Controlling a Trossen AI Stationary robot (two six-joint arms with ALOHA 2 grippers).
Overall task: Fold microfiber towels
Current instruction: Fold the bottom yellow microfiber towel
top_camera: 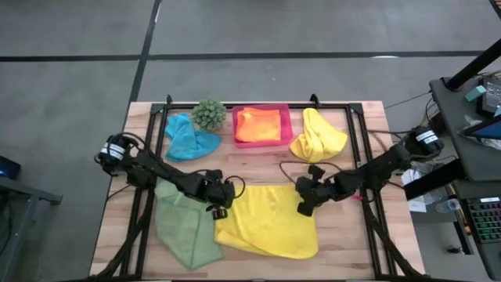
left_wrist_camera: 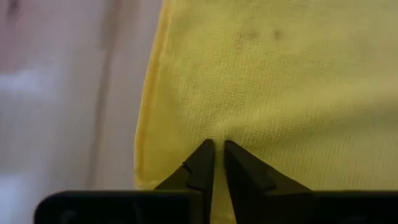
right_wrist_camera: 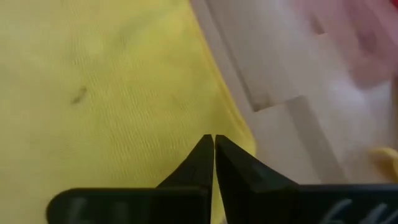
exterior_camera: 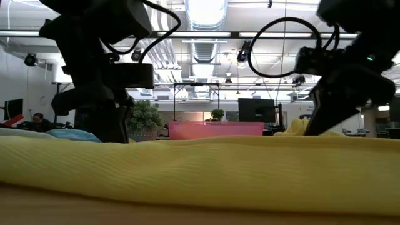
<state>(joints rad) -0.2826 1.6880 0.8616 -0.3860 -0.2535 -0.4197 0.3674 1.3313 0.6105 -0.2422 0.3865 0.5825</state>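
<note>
Surroundings, high view: the wooden table (top_camera: 344, 258) carried 5 cloths. A pink tray (top_camera: 287, 125) sat at upper centre of the frame with an orange towel (top_camera: 258, 125) inside it. A spiky green plant (top_camera: 209, 114) stood just left of the tray, touching a crumpled teal towel (top_camera: 188, 139). A second, bunched yellow towel (top_camera: 318, 137) lay right of the tray. A light green towel (top_camera: 184, 227) lay at lower left, its right edge against the flat yellow towel (top_camera: 270, 218) spread at lower centre.

End effectors: the left gripper (top_camera: 220, 210) was down at the flat towel's upper-left corner, fingers (left_wrist_camera: 202, 165) nearly together with a pucker of yellow fabric between the tips; it appeared to be pinching the cloth, though the contact was partly hidden. The right gripper (top_camera: 304, 208) was at the upper-right edge, fingers (right_wrist_camera: 200, 162) closed at the yellow hem.

Obstructions: the left arm crossed over the green towel's upper part. In the low view both arms stood over the yellow fold, with the tray and plant behind.

Edges and clearance: bare wood showed between the flat towel and the tray row, and at the lower right corner. The flat towel's lower edge lay near the table's front edge.
</note>
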